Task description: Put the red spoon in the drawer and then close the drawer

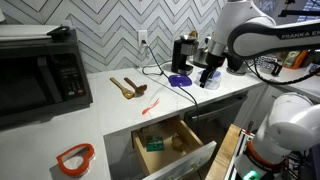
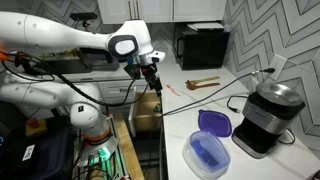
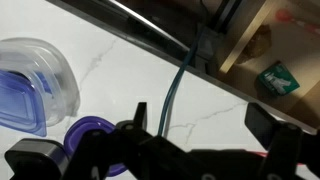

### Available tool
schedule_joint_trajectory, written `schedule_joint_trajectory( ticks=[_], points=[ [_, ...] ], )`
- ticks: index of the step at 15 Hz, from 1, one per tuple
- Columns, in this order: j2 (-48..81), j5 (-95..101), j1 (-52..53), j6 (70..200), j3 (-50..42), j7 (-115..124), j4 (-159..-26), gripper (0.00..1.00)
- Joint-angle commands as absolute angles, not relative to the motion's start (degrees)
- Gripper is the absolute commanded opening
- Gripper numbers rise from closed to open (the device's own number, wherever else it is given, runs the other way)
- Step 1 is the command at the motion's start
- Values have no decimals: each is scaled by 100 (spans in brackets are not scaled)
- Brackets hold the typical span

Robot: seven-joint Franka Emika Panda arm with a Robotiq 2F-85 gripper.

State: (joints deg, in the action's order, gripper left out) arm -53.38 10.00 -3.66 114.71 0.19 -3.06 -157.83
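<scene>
Dark fingers of the gripper stand wide apart in the wrist view, gripping nothing, above the veined white marble counter. One slender red spoon lies on that counter just behind the open drawer, near two brown wooden spoons. The wrist view misses the spoon. One red heart-shaped ring shows in a single exterior view; a round purple lid shows in all three
</scene>
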Motion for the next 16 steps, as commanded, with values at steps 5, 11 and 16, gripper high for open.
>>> schedule_joint_trajectory(
  ticks=[5, 11, 16],
  points=[
    [-5302, 1033, -320, 11448, -16, -275, -15790, 100],
    [-5261, 784, -194, 11398, 110, -44, -15749, 100],
    [-5179, 154, 90, 11024, 789, 913, -15602, 100]
  ],
)
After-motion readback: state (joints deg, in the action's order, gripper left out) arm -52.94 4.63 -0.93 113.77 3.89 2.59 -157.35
